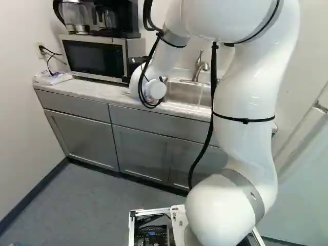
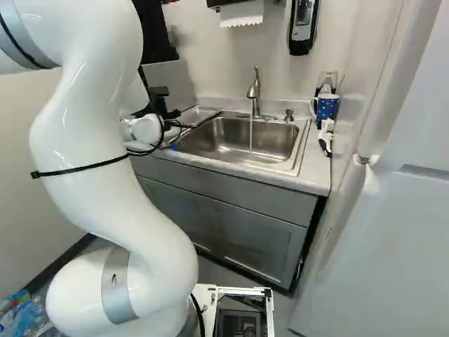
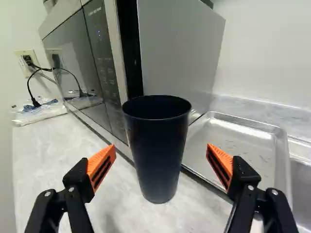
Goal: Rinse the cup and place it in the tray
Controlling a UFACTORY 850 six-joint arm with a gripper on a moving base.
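Observation:
A black part of my gripper point(image 2: 160, 102) shows beyond the white wrist in the right base view; its fingertips are hidden there. In the wrist view the gripper point(image 3: 161, 151) stands open, an orange pad on each side of the dark cup point(image 3: 158, 145). The cup is upright on the counter, mouth up, ahead of the gripper and centred between the finger lines, with a gap to either pad. Beside it lies the shallow metal tray point(image 3: 243, 141), its near corner partly behind the cup. Water runs from the faucet point(image 2: 254, 91) into the sink point(image 2: 217, 140).
The microwave point(image 3: 177, 48) stands close behind the cup, with a kettle point(image 1: 76, 13) and coffee maker on top. A plastic bag point(image 3: 39, 112) lies at the counter's wall end. A blue mug point(image 2: 326, 107) and a brush point(image 2: 326, 137) are right of the sink.

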